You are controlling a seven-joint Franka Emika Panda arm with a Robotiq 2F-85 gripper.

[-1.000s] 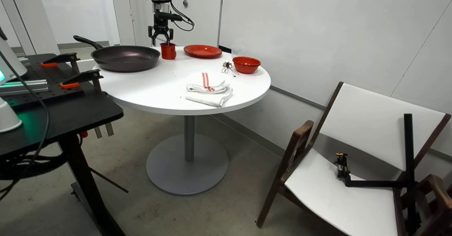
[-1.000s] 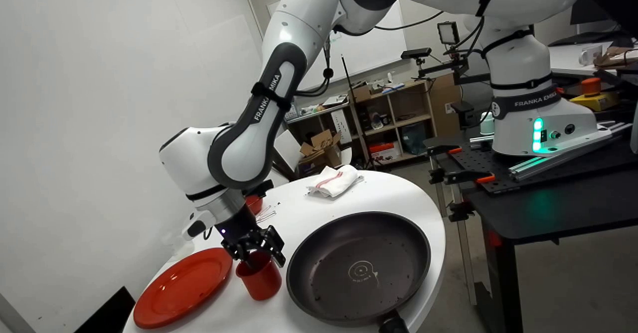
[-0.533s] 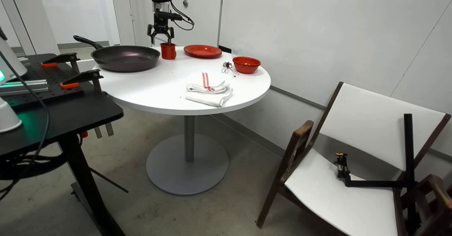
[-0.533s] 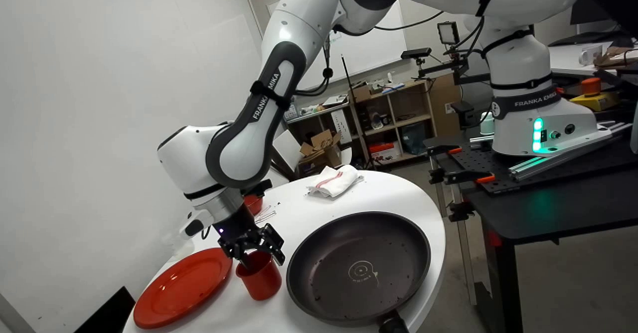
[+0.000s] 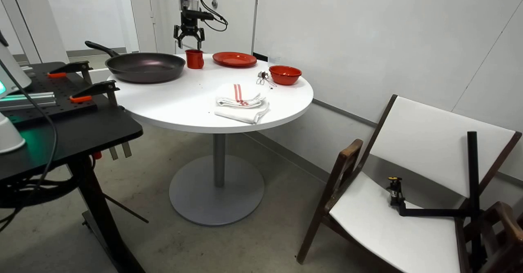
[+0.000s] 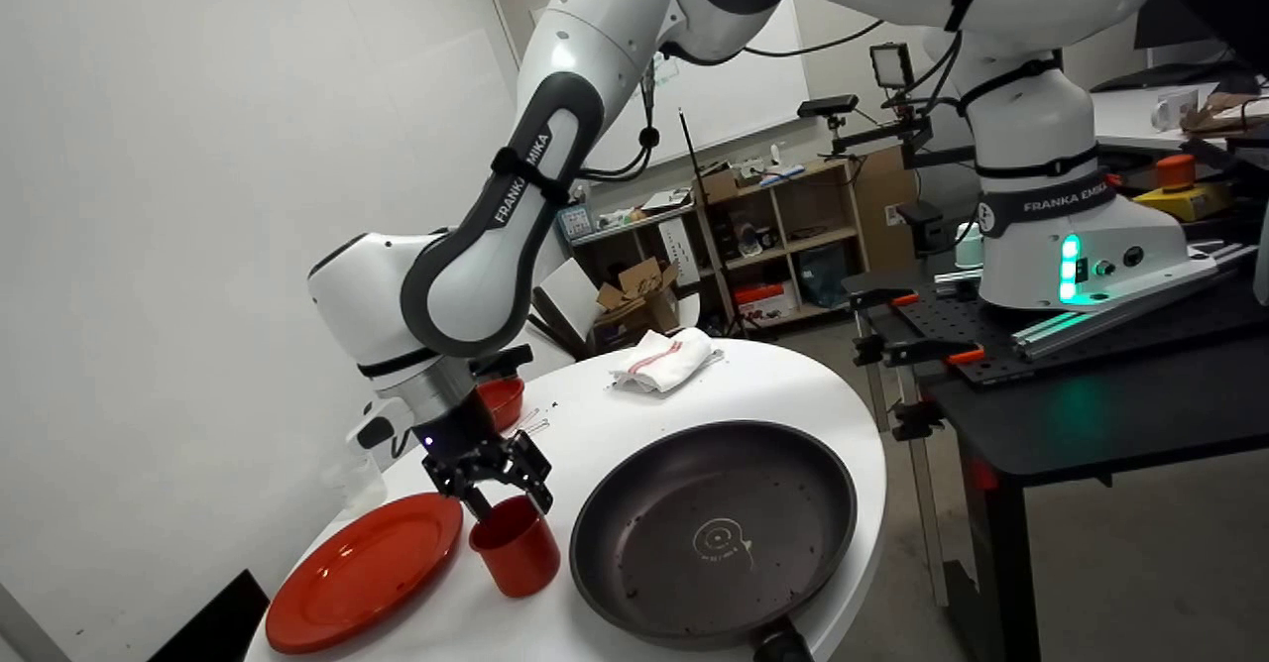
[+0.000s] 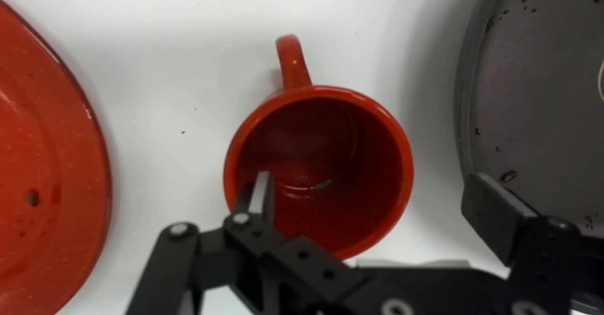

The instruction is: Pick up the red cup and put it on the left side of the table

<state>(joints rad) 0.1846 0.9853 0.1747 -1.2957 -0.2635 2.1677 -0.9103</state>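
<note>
White walls (image 5: 347,32) rise behind the round desk (image 5: 175,105), where a red cup (image 6: 523,555) stands upright just below the gripper (image 5: 189,45), its fingers spread wide. One fingertip (image 7: 262,194) hangs at the cup's mouth, the other outside it, toward the pan (image 6: 714,533). A plate (image 6: 365,573) lies on the gripper's opposite side; a bowl (image 5: 284,77) and folded cloth (image 5: 241,100) sit farther off.

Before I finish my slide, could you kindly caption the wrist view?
Open gripper near the red cup, which stands upright between a red plate and a dark pan.
</note>
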